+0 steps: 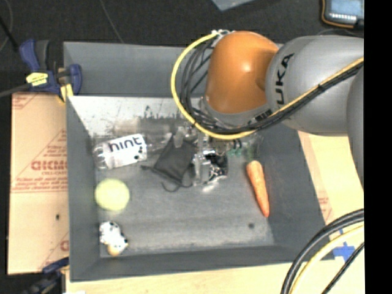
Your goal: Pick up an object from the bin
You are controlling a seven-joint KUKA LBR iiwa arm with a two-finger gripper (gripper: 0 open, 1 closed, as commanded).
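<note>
In the camera view, five things are counted in the grey metal bin [196,218], one of each: a clear plastic "hint" bottle [119,150], a dark grey crumpled soft pouch [173,162] at mid-bin, an orange carrot [258,187] by the right wall, a yellow-green ball [112,195] and a white-and-black toy [113,237] by the left wall. The gripper [207,169] is seen just beside the pouch's right edge; whether it is open cannot be told

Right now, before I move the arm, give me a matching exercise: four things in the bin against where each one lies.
Things:
1. carrot
2. hint bottle
3. yellow-green ball
4. black-and-white toy

Places, as seen in the camera view:
A. lower-left corner
B. just right of the hand
C. upper left, lying on its side
D. left side, midway down

Pairs: 1-B, 2-C, 3-D, 4-A
</note>
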